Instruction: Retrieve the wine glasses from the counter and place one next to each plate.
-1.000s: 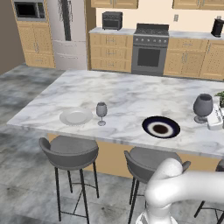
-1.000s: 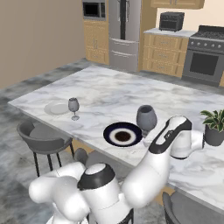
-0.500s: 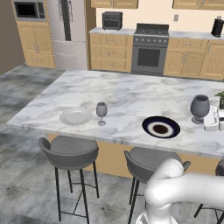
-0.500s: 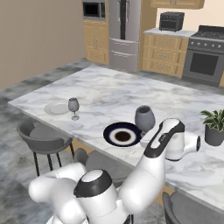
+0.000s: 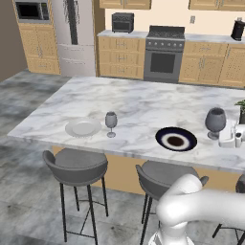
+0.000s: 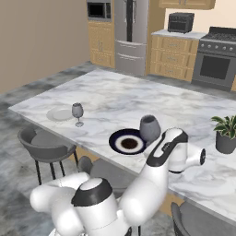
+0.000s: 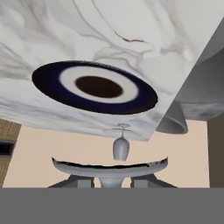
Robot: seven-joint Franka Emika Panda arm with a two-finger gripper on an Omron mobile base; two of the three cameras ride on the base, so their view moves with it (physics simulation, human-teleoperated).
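Marble island (image 5: 143,103), 2 place settings along its near edge above the grey stools (image 5: 76,167).

Setting 1, toward the left end of the near edge: white plate (image 5: 83,127), flat. Slimmer wine glass (image 5: 111,123) stands upright just beside it on its right, foot on the marble, apart from the plate rim. Right base view agrees: white plate (image 6: 60,114), glass (image 6: 77,113) next to it.

Setting 2, toward the right end of the near edge: navy plate (image 5: 176,139) with pale ring and dark centre, flat on the marble. Rounder-bowled wine glass (image 5: 215,122) is upright to the plate's right, near it, with the white hand of the arm against its right side at the frame edge. In the right base view this glass (image 6: 149,129) is held in front of the plate's right edge, and the arm's wrist (image 6: 177,152) covers its lower part.

Gripper (image 5: 229,139): finger position hidden in both base views. In the hand view the glass's foot (image 7: 109,168) spans the bottom of the frame between the fingertips. The jaws clamp the glass: it moves with the hand.

Hand view, rolled: navy plate (image 7: 94,87) on marble; the slimmer glass (image 7: 121,146) small on the marble beyond the plate.

Potted plant (image 6: 226,133) sits near the island's right end.
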